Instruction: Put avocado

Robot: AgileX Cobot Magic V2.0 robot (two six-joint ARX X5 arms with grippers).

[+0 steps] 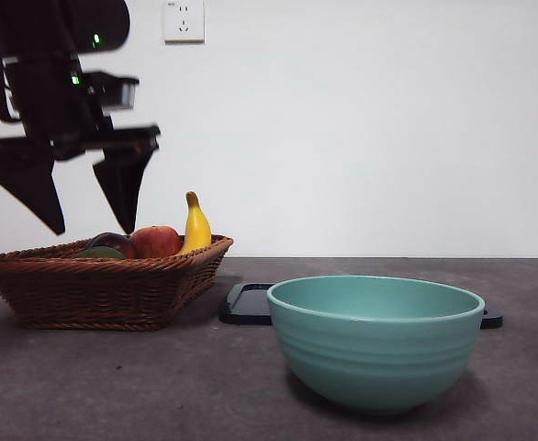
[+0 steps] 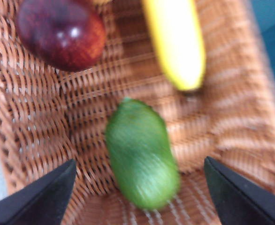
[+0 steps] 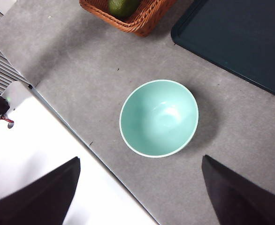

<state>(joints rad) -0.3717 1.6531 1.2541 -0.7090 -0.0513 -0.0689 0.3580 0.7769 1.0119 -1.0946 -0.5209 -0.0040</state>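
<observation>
My left end effector (image 2: 140,197) hangs open straight above the avocado (image 2: 141,154) in the basket (image 2: 29,136) — its long axis runs eleven-to-five between my jaws, so this arm is nearer.

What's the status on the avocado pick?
Left gripper open, above the basket. Avocado lies in basket, ungrasped; apple and banana beside it, apart. Right gripper open, off to the side of bowl.

The avocado (image 2: 141,157) is a dull green, smooth, oval fruit. It lies on its side on the woven floor of the wicker basket (image 2: 34,131), near one corner. It lies apart from the banana (image 2: 175,40) and the red apple (image 2: 60,33); nothing touches it.
</observation>
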